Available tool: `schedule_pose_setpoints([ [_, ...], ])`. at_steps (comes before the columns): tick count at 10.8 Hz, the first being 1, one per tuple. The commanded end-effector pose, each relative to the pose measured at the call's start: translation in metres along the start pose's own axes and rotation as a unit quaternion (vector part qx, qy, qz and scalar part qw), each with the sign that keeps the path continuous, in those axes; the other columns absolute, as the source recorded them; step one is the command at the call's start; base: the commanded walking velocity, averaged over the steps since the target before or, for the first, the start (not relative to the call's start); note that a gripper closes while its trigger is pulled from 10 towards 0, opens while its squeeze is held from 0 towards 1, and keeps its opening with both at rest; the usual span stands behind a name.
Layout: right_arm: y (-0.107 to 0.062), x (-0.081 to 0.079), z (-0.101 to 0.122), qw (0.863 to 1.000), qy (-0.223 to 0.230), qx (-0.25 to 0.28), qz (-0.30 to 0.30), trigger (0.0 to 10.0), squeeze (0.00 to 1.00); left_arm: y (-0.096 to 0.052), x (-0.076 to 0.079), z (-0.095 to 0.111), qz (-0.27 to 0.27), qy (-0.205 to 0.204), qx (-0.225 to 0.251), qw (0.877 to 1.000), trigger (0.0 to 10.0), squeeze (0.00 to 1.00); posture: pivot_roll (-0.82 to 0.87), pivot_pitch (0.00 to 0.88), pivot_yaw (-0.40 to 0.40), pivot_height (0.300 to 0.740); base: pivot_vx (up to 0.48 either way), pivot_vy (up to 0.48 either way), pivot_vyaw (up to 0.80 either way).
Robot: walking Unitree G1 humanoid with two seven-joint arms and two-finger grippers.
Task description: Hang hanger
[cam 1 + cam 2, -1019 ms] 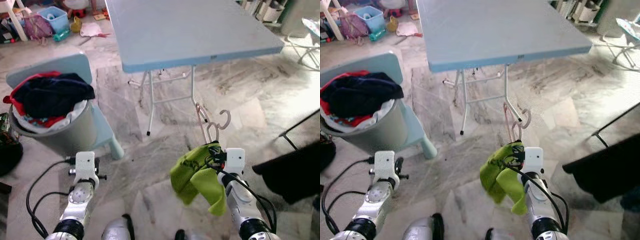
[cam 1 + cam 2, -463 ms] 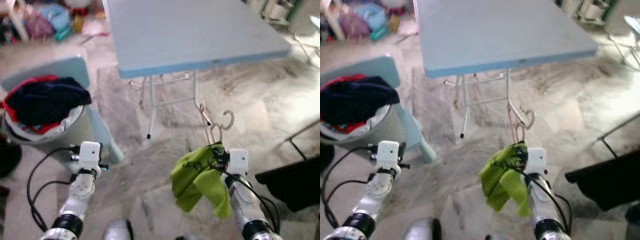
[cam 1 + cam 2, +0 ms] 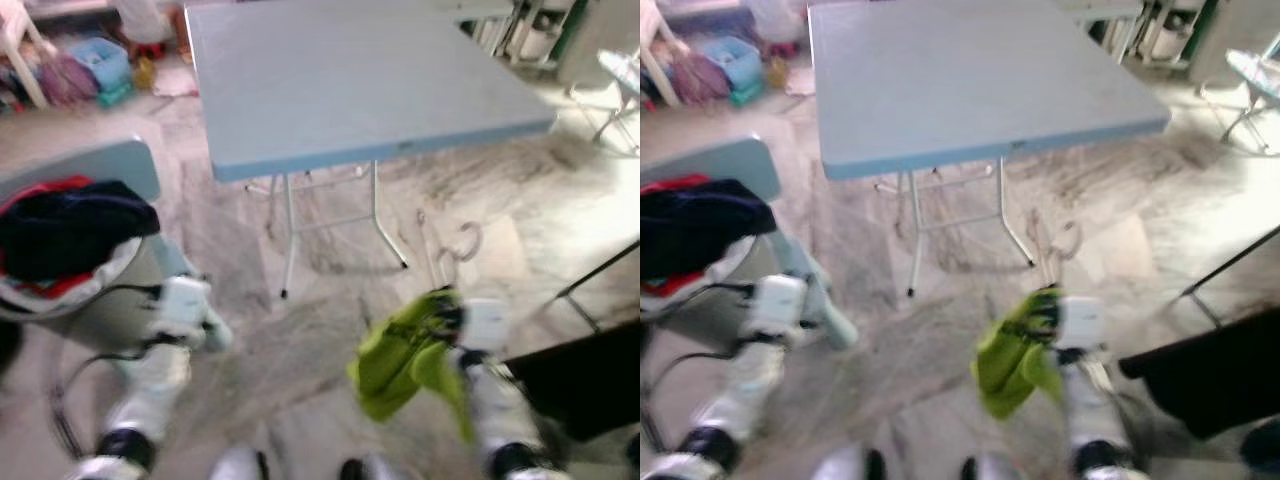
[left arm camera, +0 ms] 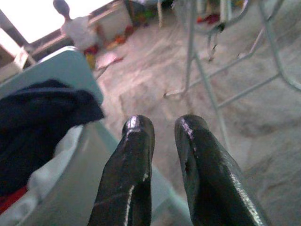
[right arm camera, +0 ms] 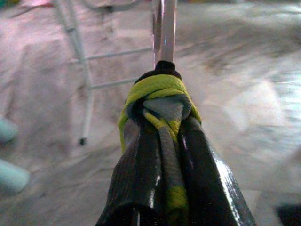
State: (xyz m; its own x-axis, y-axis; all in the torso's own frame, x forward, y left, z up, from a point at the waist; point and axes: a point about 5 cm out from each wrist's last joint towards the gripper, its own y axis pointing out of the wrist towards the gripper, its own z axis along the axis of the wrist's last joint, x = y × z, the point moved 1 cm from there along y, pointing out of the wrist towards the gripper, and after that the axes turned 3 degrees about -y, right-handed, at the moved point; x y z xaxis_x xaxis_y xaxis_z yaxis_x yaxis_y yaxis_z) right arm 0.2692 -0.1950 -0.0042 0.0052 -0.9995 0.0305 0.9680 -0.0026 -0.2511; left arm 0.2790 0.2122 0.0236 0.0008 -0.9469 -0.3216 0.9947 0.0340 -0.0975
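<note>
A hanger with a pale hook carries a lime-green garment. My right gripper is shut on the hanger's neck, low over the marble floor in front of the table. In the right wrist view the green cloth is bunched between the fingers and the hanger's stem rises out of it. My left gripper hovers beside the laundry basket. Its two black fingers stand a narrow gap apart with nothing between them. The head views are blurred.
A light blue folding table on thin metal legs stands ahead. A grey basket heaped with dark and red clothes sits on a pale blue chair at the left. A dark object lies at the right. Toys clutter the far left corner.
The whole picture has shifted and blurred, so the camera moved. My left gripper has risen toward the basket. The right gripper keeps its hold on the hanger.
</note>
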Motion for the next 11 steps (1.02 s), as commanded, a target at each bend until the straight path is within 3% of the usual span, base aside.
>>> schedule_pose_setpoints([
  [1, 0.0, 0.006, 0.005, 1.0, -0.007, 0.014, -0.009, 10.0, 0.0, -0.001, 0.004, -0.001, -0.01, 0.004, -0.005, 1.0, 10.0, 0.0, 0.0, 0.103, -0.033, 0.74, 0.0, 0.0, 0.0],
  [4, -0.005, 0.012, 0.0, 1.0, -0.001, 0.007, -0.026, 10.0, 0.0, -0.005, 0.006, 0.002, -0.031, 0.01, 0.002, 0.999, 10.0, 0.0, -0.01, 0.106, -0.025, 0.74, 0.0, 0.0, 0.0],
  [6, -0.007, 0.023, 0.003, 0.999, 0.006, 0.013, -0.049, 10.0, 0.0, -0.005, 0.01, 0.027, -0.045, 0.03, 0.074, 0.996, 10.0, 0.0, -0.01, 0.113, -0.025, 0.74, 0.0, 0.0, 0.0],
  [8, -0.012, 0.024, -0.001, 0.999, 0.002, 0.009, -0.046, 10.0, 0.0, -0.008, 0.012, 0.028, -0.001, 0.036, 0.083, 0.996, 10.0, 0.0, -0.02, 0.121, -0.041, 0.74, 0.0, 0.0, 0.0],
  [11, -0.011, 0.021, -0.002, 0.999, 0.0, 0.004, -0.038, 10.0, 0.0, -0.009, 0.014, 0.023, 0.033, -0.003, 0.057, 0.998, 10.0, 0.0, -0.02, 0.131, -0.056, 0.74, 0.0, 0.0, 0.0],
])
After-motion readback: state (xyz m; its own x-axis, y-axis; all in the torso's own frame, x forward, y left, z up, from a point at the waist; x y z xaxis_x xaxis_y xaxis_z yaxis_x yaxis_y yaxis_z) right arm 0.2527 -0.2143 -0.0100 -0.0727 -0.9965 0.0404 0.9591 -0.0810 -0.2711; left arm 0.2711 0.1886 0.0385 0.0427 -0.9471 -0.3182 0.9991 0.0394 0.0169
